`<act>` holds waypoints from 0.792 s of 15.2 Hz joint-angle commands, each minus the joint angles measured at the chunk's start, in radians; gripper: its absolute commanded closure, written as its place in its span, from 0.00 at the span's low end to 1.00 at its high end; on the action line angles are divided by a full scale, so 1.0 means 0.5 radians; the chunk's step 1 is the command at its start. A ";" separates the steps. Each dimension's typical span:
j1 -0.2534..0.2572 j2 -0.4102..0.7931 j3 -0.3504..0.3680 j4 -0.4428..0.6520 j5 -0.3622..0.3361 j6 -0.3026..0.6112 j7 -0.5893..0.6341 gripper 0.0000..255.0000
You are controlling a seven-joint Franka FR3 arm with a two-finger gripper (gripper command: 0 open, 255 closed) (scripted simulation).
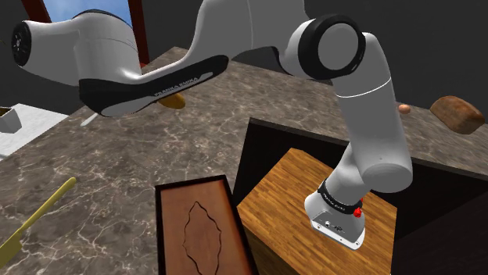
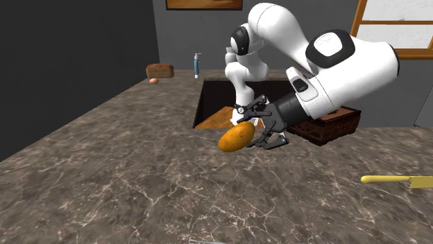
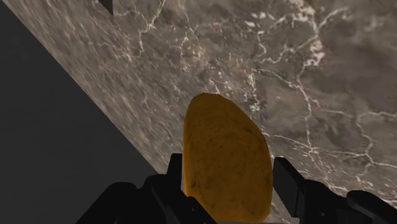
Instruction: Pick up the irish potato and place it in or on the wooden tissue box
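The golden-brown potato hangs in the air a little above the marble counter, with my gripper shut on it. In the wrist view the potato sits clasped between the two black fingers, sticking out past their tips over the counter top. A sliver of the potato peeks out under the arm in the shoulder view. The wooden tissue box, dark-rimmed with a leaf-shaped slot in its top, lies on the counter beside the stand; in the second exterior view this box is behind the arm.
The stand sits in a dark recess of the counter. A brown loaf and a small egg-like thing lie at the far side. A yellow-handled knife rests on the counter, and a bottle stands by the wall.
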 commanded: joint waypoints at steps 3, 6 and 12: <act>0.014 -0.031 0.004 0.059 0.000 -0.055 -0.066 1.00; 0.025 -0.052 0.005 0.104 -0.001 -0.094 -0.113 1.00; 0.055 -0.082 0.004 0.211 -0.013 -0.176 -0.215 1.00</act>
